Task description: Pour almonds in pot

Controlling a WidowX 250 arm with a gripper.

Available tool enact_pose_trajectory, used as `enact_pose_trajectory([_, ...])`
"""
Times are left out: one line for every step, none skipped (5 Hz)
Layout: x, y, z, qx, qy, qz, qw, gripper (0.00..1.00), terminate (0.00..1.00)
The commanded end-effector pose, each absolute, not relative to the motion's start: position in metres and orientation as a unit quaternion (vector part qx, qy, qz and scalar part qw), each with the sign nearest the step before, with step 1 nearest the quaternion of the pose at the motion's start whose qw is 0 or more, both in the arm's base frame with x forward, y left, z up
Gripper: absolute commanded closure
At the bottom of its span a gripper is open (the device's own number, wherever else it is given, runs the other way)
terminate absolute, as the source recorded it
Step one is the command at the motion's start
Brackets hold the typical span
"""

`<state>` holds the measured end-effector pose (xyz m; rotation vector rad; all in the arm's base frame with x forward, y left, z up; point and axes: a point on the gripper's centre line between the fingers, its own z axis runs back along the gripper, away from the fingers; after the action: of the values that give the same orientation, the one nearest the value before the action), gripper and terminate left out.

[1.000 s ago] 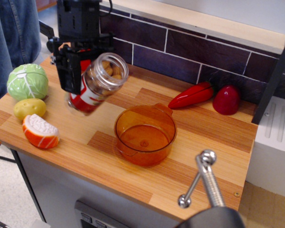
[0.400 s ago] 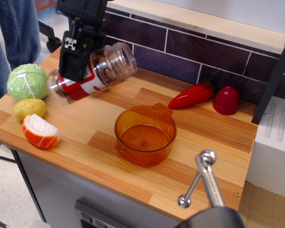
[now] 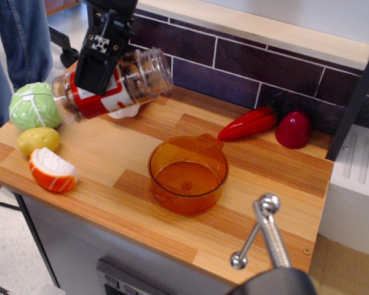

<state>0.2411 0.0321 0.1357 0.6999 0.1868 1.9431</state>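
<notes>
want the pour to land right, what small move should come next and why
Probably carry the jar right and forward until its mouth is over the pot. The hand holds it tipped almost level, up and to the left of the pot, which looks empty.

Mock kitchen in a lab. Wooden counter (image 3: 258, 178), dark tiled backsplash (image 3: 234, 67), toy cabbage (image 3: 34, 104). Robot rig overhead.
</notes>
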Motion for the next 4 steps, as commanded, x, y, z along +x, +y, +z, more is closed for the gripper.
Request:
enact_pose_trajectory([0.237,0.020,0.145,0.351,0.053,0.819,0.451,1.00,0.00])
enact_pose_trajectory([0.232,0.014,0.135,0.377,0.048,0.815,0.437,1.00,0.00])
enact_pose_trajectory([0.225,0.006,0.132,0.405,0.058,0.813,0.414,1.00,0.00])
enact_pose_trajectory([0.210,-0.003,0.129,0.440,0.060,0.814,0.374,1.00,0.00])
